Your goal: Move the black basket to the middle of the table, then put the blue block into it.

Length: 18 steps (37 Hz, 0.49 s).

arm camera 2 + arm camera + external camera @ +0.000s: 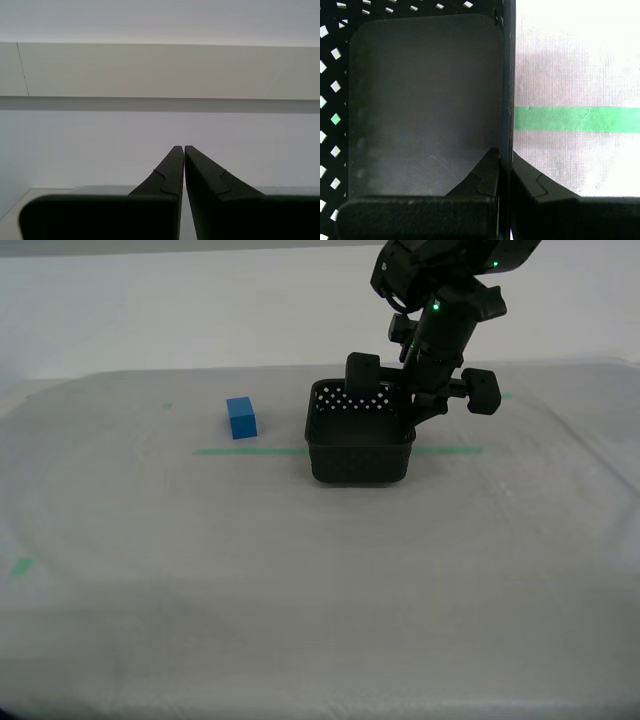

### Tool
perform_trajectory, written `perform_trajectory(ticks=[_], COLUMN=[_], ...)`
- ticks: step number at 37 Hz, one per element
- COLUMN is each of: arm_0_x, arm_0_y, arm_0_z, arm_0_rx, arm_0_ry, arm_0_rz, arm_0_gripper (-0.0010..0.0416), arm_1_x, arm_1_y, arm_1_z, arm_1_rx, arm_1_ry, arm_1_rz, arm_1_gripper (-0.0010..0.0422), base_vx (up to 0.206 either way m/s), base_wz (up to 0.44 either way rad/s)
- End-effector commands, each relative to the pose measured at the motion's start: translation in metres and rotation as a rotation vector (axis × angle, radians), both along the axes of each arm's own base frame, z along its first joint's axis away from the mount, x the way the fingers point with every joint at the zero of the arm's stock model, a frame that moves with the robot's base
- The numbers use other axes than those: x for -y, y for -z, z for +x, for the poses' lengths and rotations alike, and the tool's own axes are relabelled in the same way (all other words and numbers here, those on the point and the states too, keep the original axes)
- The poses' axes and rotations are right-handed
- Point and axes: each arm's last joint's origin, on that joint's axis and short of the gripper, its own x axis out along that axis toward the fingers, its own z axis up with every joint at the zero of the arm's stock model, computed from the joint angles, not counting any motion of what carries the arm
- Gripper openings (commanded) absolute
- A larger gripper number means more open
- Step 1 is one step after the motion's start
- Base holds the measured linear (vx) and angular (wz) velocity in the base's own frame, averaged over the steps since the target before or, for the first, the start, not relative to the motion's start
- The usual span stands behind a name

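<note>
Currently my first gripper (pixel 504 167) has its jaws closed narrow on one wall of the black basket (pixel 360 445), one finger inside the basket and one outside, the thin wall pinched between them. Seen from the exterior view, the first arm comes down from the top right of that view and meets the basket at its right-hand wall.

Basket sits on the table (pixel 300 580), roughly mid-table, just right of centre in the exterior view. Its floor shows bare in the first wrist view. Perforated far wall lit through its holes.

Green tape line (pixel 250 451) runs left to right across the cloth; the basket stands over it, with tape showing on both sides. In the first wrist view the tape meets the outside of the gripped wall.

Blue block (pixel 241 418) rests on the table left of the basket, apart from it, just on the far side of the tape line. Nothing touches it.

My second gripper (pixel 184 152) is up off the table, facing a pale wall; fingertips pressed together, nothing between them.

Small green tape mark (pixel 22 566) near the exterior view's left edge.
</note>
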Motion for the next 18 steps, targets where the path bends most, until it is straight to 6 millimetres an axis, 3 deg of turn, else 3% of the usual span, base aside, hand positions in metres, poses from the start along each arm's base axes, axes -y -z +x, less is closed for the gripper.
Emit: perform_trajectory(ticks=[1, 18], arm_0_x=[-0.0004, -0.0008], arm_0_y=[-0.0001, -0.0003], arm_0_z=[0.0000, 0.0004], arm_0_rx=[-0.001, 0.002], arm_0_ry=[-0.004, -0.021], arm_0_rz=[0.007, 0.009], arm_0_gripper=[0.0003, 0.0014], arm_1_x=[0.0001, 0.0001], arm_1_y=[-0.0008, -0.0008], arm_1_z=[-0.0001, -0.0001], arm_1_rx=[0.006, 0.006], arm_1_ry=[0.000, 0.000], arm_1_rz=[0.002, 0.002], arm_1_gripper=[0.0000, 0.0000], base_vx=[0.000, 0.000], base_wz=[0.000, 0.000])
